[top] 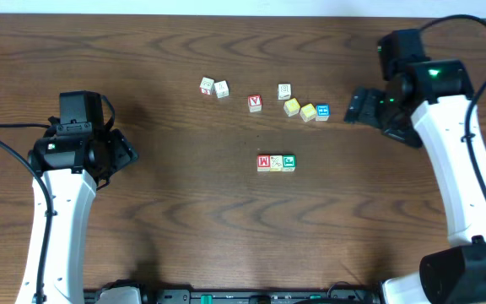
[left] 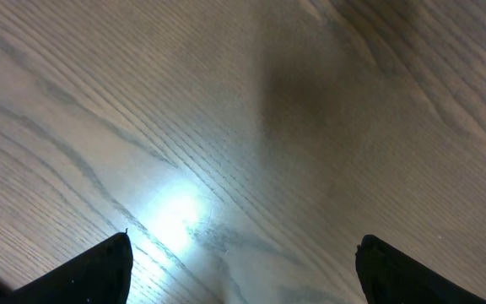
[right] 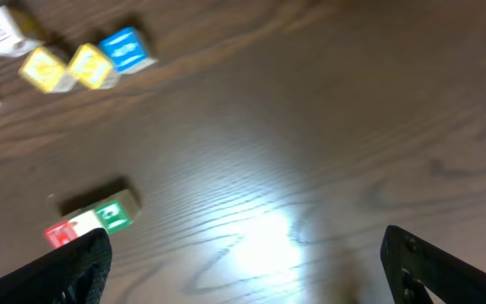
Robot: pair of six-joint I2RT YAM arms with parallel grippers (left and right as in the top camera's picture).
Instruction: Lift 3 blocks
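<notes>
Grippers first, nearest you: your left gripper (left: 245,253) hangs with its jaws wide over bare table (left: 310,127), holding nothing. Your right gripper (right: 245,245) is spread just as wide, also holding nothing. Farther out, at mid-table, the 3 blocks (top: 276,163) lie touching in a row, red, cream, green. Beyond them, a blue-faced cube (top: 322,111) sits beside two yellow cubes (top: 308,112).

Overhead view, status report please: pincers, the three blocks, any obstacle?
Left pincer open, empty. Right pincer open, empty, clear of the row. Three blocks touching in a row on table, unlifted. Spare cubes lie apart, no obstacle.
</notes>
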